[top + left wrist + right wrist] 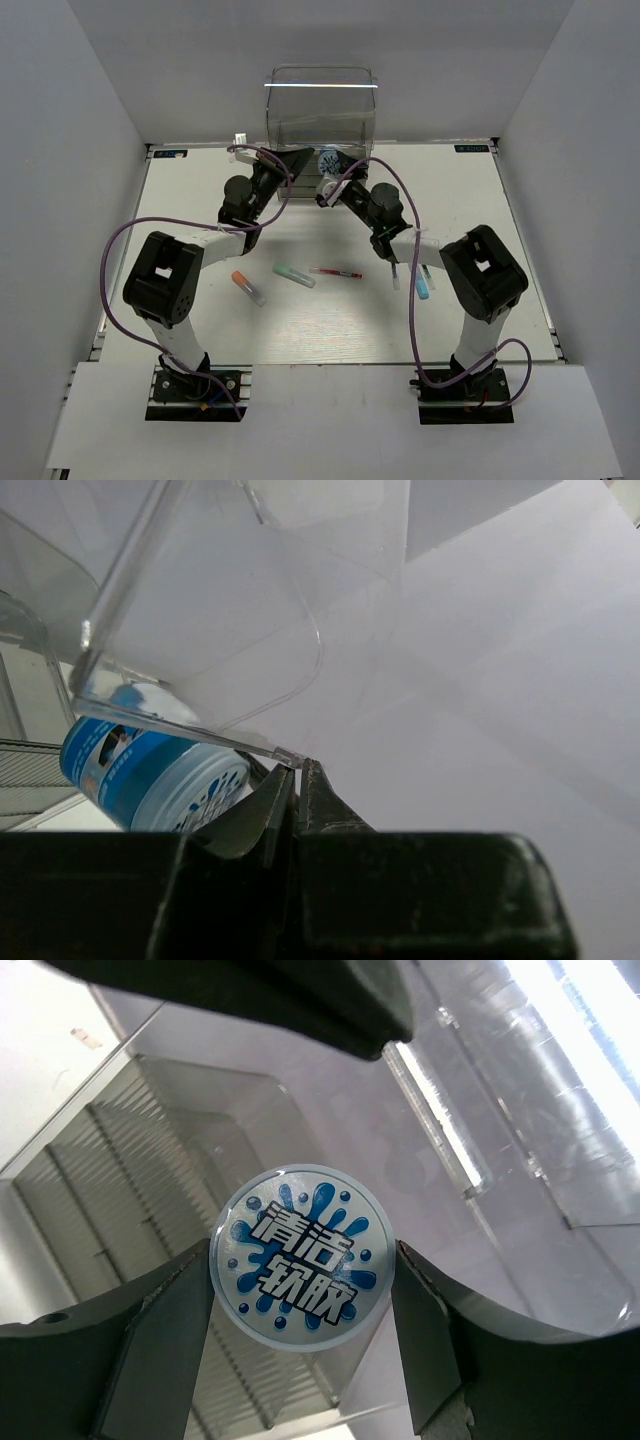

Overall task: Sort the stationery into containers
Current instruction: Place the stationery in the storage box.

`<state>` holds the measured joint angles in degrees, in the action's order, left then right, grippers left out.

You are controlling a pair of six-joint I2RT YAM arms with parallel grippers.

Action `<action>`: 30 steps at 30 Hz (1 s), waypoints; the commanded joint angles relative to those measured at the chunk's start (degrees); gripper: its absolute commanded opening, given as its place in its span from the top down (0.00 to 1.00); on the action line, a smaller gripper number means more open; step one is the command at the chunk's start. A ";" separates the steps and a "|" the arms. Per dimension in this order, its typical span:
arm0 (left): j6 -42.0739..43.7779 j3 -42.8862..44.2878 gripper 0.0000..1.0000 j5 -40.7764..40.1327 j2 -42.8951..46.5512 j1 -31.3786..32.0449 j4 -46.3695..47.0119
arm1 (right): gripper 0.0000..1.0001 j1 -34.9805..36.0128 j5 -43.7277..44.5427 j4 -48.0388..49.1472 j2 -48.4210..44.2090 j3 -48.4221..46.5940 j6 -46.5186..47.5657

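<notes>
My right pincer (302, 1252) is closed on the round blue-white tub (300, 1260), one pad against each curved side, holding it up just in front of the clear cabinet (320, 110). My left pincer (298, 770) is nipped almost shut on the thin lower edge of the cabinet's clear flip-up door right beside the tub. The tub is smooth and round, so I judge it could squirt out of my pads if it knocks the door rim. The left grip on so thin a lip could slip too, and my two wrists are near enough to clash. The see-through walls blur together, so I cannot tell whether the tub is over the opening, and a dark blurred shape cuts off the top of my right wrist's view. The orange-capped marker (248, 288), mint-green marker (294, 275) and red-white pen (336, 272) lie loose on the table (480, 200)
</notes>
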<state>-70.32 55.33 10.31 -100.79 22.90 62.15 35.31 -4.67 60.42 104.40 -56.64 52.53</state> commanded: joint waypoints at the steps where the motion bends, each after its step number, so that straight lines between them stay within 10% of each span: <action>1: 0.28 2.94 1.00 -0.81 3.85 -0.04 2.71 | 1.00 -0.59 1.06 8.75 0.79 -4.43 -0.58; 30: -0.25 4.52 1.00 -0.81 3.85 -0.04 1.57 | 1.00 -4.02 8.62 -2.33 11.44 -19.90 -16.94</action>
<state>-70.96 57.60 10.35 -100.73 23.00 62.15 32.10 1.34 54.98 115.68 -71.88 39.09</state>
